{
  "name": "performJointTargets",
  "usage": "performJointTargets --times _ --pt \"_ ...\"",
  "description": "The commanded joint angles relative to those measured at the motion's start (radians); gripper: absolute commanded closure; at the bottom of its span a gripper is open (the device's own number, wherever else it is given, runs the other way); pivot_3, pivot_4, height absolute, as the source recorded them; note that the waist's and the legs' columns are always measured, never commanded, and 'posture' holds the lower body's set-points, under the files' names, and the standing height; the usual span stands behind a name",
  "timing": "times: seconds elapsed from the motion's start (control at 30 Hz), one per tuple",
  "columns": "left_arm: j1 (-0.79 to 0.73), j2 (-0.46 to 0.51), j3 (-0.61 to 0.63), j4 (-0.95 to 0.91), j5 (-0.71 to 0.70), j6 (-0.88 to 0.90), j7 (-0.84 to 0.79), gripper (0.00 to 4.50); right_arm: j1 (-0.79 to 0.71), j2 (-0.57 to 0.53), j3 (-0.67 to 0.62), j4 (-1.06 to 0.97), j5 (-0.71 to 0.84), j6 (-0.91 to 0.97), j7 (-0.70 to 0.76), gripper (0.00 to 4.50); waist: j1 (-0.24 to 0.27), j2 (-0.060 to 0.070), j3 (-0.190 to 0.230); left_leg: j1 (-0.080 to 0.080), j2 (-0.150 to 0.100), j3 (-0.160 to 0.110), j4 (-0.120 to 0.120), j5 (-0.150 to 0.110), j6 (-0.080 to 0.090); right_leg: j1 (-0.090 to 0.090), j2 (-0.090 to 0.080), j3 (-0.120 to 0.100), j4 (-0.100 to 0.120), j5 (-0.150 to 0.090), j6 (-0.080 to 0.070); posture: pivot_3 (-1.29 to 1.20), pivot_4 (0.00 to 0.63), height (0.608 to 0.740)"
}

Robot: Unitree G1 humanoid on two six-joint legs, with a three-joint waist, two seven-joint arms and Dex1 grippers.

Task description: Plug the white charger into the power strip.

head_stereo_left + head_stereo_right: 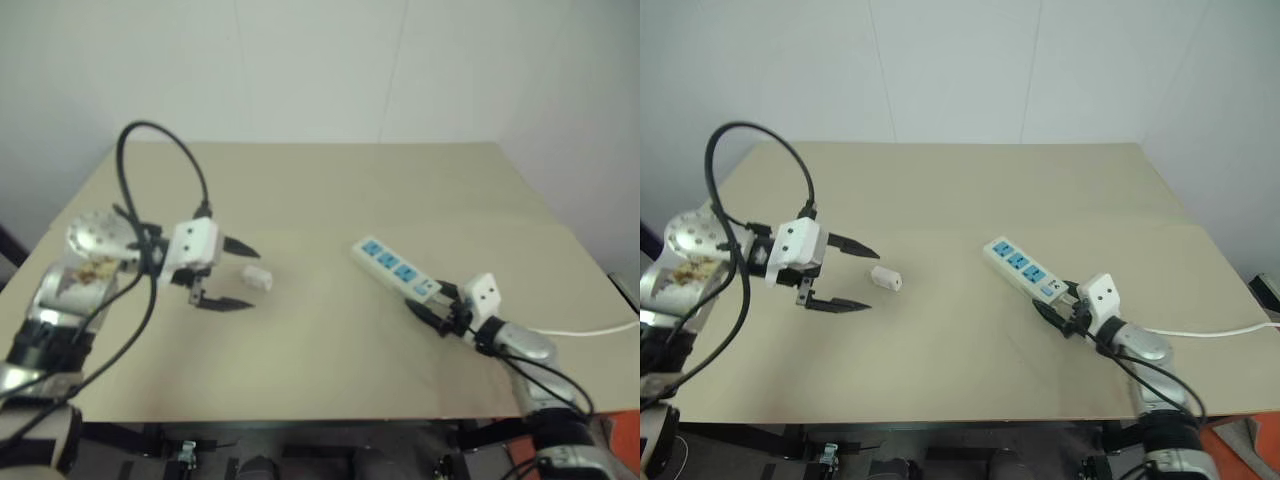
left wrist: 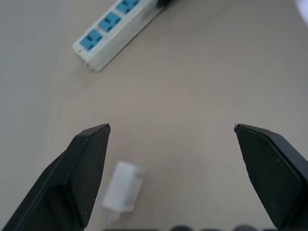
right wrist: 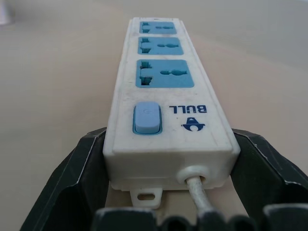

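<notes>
White walls close off the far side of a beige worktop (image 1: 330, 190) that carries all the task's things. Toward the right edge lies the power strip (image 1: 396, 268), a long white bar set at a slant, its three blue socket faces up and its free end pointing toward the middle of the worktop. From its nearer end a thin white cord (image 1: 585, 329) runs off over the right edge.

At that corded end sits the right gripper (image 1: 437, 313), low over the surface and pointing along the strip. In the right wrist view its two black fingers (image 3: 79, 168) stand on either side of the strip's end, close against the white sides by the blue switch and the cord outlet, jaws spread about the width of the bar; whether they press on it or only flank it cannot be told.

Left of the middle, well apart from the strip, the white charger (image 1: 257, 277) lies flat on the worktop. Just beside it hangs the left gripper (image 1: 238, 274), its black fingers spread wide and holding nothing. One fingertip reaches toward the far side of the charger, the other toward its near side, and in the left wrist view the charger (image 2: 121, 186) lies near one finger (image 2: 82, 168), not touched.
</notes>
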Motion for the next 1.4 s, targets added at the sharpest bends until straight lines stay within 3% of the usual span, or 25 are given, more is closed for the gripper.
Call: performJointTargets --times 0.03,0.13,0.27,0.53,0.9,1.4 --pt "-0.205 -0.063 -0.122 0.206 0.167 -0.070 -0.022 0.00 0.006 -0.066 0.036 0.005 0.038 -0.021 0.225 1.10 0.002 0.000 0.000 0.000 0.000 0.000 0.000 0.000 0.000 0.000 0.000 0.000 0.001 0.000 0.000 0.00 0.150 0.740" --pt "-0.379 -0.146 -0.209 0.412 0.268 -0.154 -0.057 0.00 0.010 -0.093 0.060 0.013 0.038 -0.032 0.319 1.10 0.002 0.000 0.000 -0.001 0.000 -0.001 0.001 0.000 0.000 0.000 0.001 0.000 0.001 0.000 0.001 0.00 0.150 0.740" --pt "-0.535 -0.265 -0.325 0.651 0.412 -0.194 -0.073 0.00 -0.004 -0.079 0.073 0.040 0.009 -0.043 0.304 1.10 -0.004 0.000 0.000 -0.001 -0.001 0.000 0.001 0.000 0.001 0.000 0.001 0.001 0.000 0.000 0.001 0.00 0.150 0.740" --pt "-0.632 -0.422 -0.417 0.921 0.574 -0.328 -0.013 0.00 0.014 -0.049 0.089 0.033 -0.030 -0.039 0.240 1.10 -0.023 -0.002 0.001 -0.001 -0.001 -0.001 0.002 0.000 0.001 0.000 0.001 0.002 0.001 0.000 0.002 0.00 0.150 0.740" --pt "-0.643 -0.504 -0.462 1.034 0.698 -0.420 0.003 0.00 0.027 -0.027 0.110 0.007 -0.047 -0.036 0.190 1.10 -0.027 -0.003 0.001 0.000 -0.001 -0.001 0.002 0.000 0.001 0.000 0.001 0.002 0.002 0.000 0.003 0.00 0.150 0.740" --pt "-0.616 -0.508 -0.510 1.066 0.818 -0.451 0.050 0.00 0.031 -0.005 0.119 0.009 -0.077 -0.045 0.150 1.10 -0.031 -0.004 0.000 0.001 -0.001 -0.001 0.002 0.000 0.001 0.001 0.002 0.003 0.002 0.000 0.003 0.00 0.150 0.740"
